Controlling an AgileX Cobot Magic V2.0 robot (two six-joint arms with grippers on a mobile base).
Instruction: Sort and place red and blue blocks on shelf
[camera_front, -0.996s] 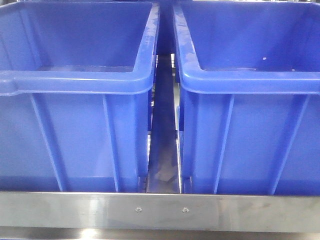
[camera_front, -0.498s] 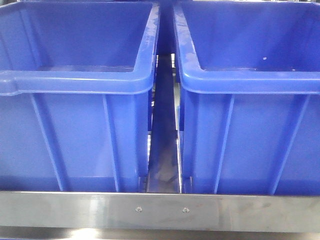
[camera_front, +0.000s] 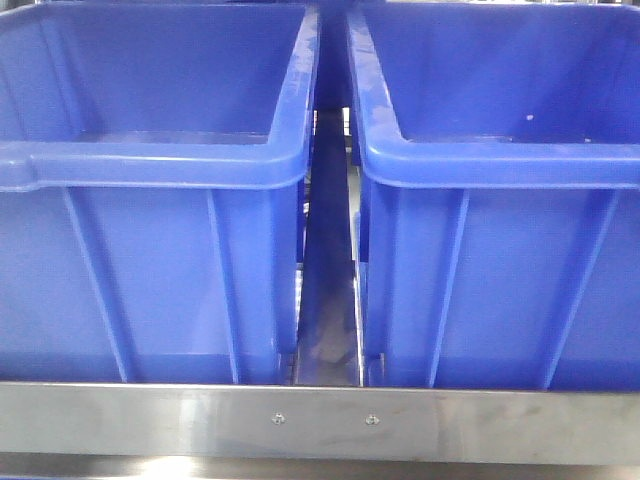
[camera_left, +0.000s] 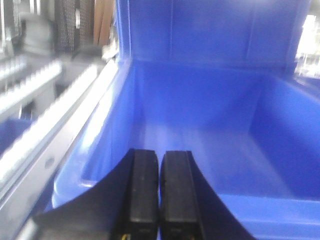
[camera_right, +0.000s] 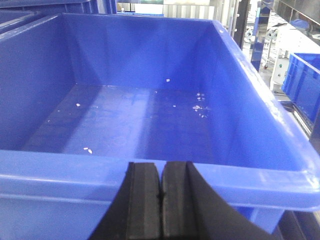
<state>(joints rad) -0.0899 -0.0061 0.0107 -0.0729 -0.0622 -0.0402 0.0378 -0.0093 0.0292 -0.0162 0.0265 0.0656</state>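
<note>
We saw two large blue bins side by side on the shelf (camera_front: 320, 420), the left bin (camera_front: 150, 260) and the right bin (camera_front: 500, 260) separated by a narrow gap through which a strip of bare steel showed. The shelf's flat brushed front rail ran across the bottom of the front view, with two small screws (camera_front: 278, 419) near its middle, just below that gap. Neither the red nor the blue block appeared in any view, so we could not tell where they were. From the left wrist we looked over the left gripper (camera_left: 160, 195), whose two black pads were pressed together with only a thin seam between them and nothing held; it sat at the near rim of a blue bin (camera_left: 210, 130), whose floor looked bare, though that view was blurred. A steel rail (camera_left: 55, 125) ran along the left of that bin. From the right wrist we found the right gripper (camera_right: 160, 200) likewise closed, pads meeting, holding nothing, just in front of the near rim of a blue bin (camera_right: 250, 125). A few small pale specks (camera_right: 199, 107) lay scattered on that bin's floor.
</note>
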